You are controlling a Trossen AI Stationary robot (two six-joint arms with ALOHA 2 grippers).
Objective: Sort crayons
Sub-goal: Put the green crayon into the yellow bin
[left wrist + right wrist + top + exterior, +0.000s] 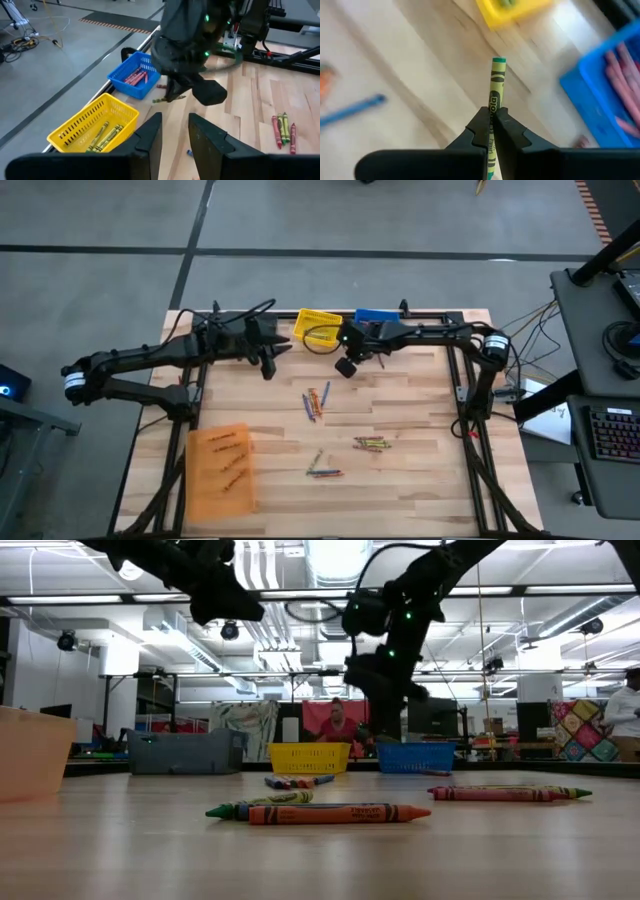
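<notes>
Tabletop [420, 410] planks are carrying loose crayons [372, 443] in small clusters at mid-board, while a yellow basket [318, 327] and a blue basket [376, 317] are sitting along the far edge. Right gripper [491, 124] is hanging near those baskets, pinching a yellow-green crayon [496, 82] by its lower half, jaws shut tight on it. Left gripper [175, 131] is waiting beside it, part open and empty. Light, stiff, slick with wax and likely brittle, such a stick is asking for a mid-length pinch.
</notes>
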